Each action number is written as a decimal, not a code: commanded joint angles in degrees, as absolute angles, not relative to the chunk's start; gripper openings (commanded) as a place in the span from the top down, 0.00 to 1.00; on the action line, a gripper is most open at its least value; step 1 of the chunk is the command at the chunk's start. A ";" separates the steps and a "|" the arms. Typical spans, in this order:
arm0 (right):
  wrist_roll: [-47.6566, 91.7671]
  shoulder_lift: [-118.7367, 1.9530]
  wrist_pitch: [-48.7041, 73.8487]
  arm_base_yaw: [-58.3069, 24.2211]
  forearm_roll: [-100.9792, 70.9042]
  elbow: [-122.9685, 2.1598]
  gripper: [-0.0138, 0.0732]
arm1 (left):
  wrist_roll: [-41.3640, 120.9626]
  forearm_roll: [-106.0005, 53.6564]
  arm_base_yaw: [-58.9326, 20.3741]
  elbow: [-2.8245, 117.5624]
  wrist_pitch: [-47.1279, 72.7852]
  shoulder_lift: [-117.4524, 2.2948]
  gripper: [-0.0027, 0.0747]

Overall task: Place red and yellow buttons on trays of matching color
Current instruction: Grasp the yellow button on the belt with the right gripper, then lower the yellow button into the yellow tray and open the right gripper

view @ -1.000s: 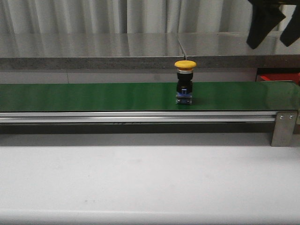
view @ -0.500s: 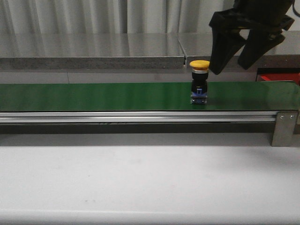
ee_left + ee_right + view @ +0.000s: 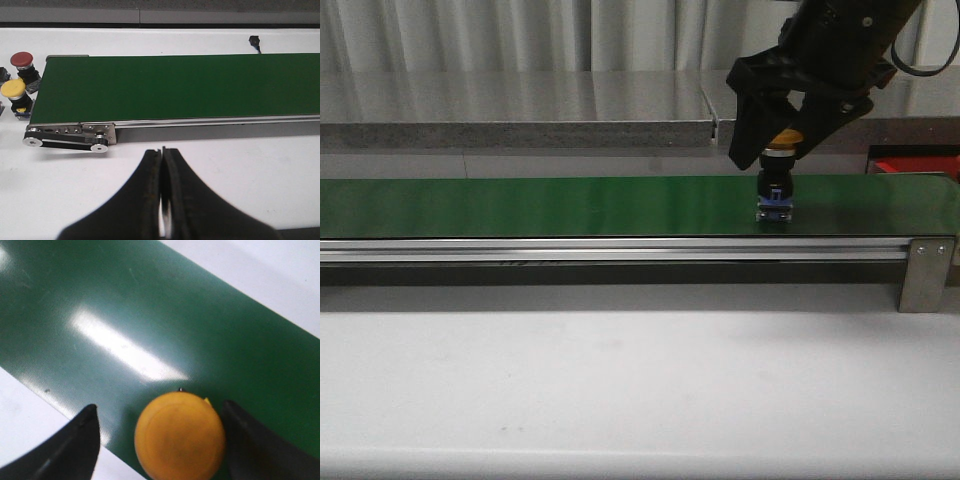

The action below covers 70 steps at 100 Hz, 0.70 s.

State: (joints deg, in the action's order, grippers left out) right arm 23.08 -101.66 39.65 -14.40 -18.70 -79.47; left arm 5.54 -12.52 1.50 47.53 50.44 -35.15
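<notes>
On the green belt (image 3: pixel 570 205), toward its right end, a yellow button (image 3: pixel 778 185) stands upright. Right gripper (image 3: pixel 782 140) is spread open around its cap, one finger (image 3: pixel 65 447) on each side, neither visibly touching. Left gripper (image 3: pixel 161 192) hangs over the white table (image 3: pixel 250 170), fingers pressed together, holding nothing. Beside the belt's far end: a red button (image 3: pixel 22 62) and second yellow button (image 3: pixel 14 92).

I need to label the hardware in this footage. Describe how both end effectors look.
The right end effector is black, with two broad wedge-shaped fingers tapering toward the tips, and a dark cable looping beside the wrist. The left end effector has matching matte black, curved fingers with a scuffed inner edge.
</notes>
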 commanded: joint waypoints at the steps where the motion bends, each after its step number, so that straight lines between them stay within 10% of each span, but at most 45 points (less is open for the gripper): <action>1: 23.82 -99.35 36.17 -14.29 -19.88 -81.09 0.39 | 5.46 -13.52 0.99 48.94 46.37 -35.37 0.99; 19: 23.82 -99.23 35.92 -14.29 -19.82 -81.09 0.60 | 5.46 -13.52 0.99 48.94 46.37 -35.37 0.99; 70: 20.17 -87.54 32.51 -1.87 -20.91 -73.66 0.60 | 5.46 -13.52 0.99 48.94 46.37 -35.37 0.99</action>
